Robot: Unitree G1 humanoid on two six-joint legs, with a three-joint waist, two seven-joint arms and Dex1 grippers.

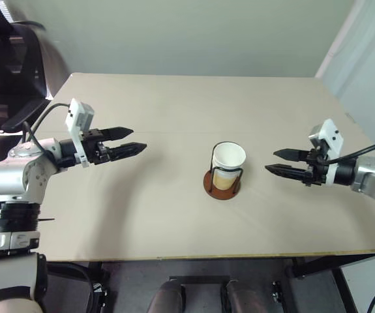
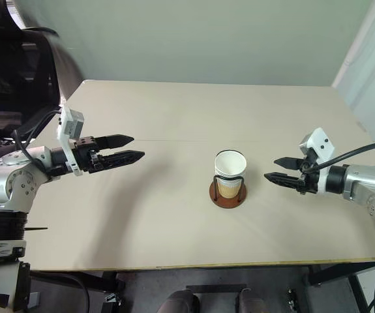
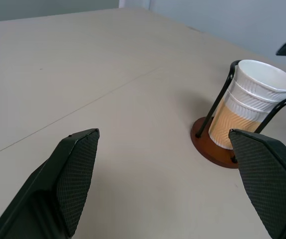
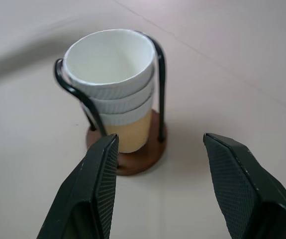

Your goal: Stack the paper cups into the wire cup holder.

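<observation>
The wire cup holder (image 1: 222,185), a reddish-brown disc with black wire arches, stands near the middle of the tan table. Three paper cups (image 1: 228,164) sit nested upright inside it, tan outside with white rims stacked one above another (image 4: 114,92). My left gripper (image 1: 132,140) hovers well to the left of the holder, open and empty, pointing toward it. My right gripper (image 1: 275,162) hovers just to the right of the holder, also open with nothing between its fingers (image 4: 97,189). The holder shows beyond the tip of the right finger in the left wrist view.
The tan table (image 1: 174,104) stretches bare around the holder. A dark chair (image 1: 11,59) stands off the table's far left corner. A pale wall runs behind, and the table's front edge lies close below the holder.
</observation>
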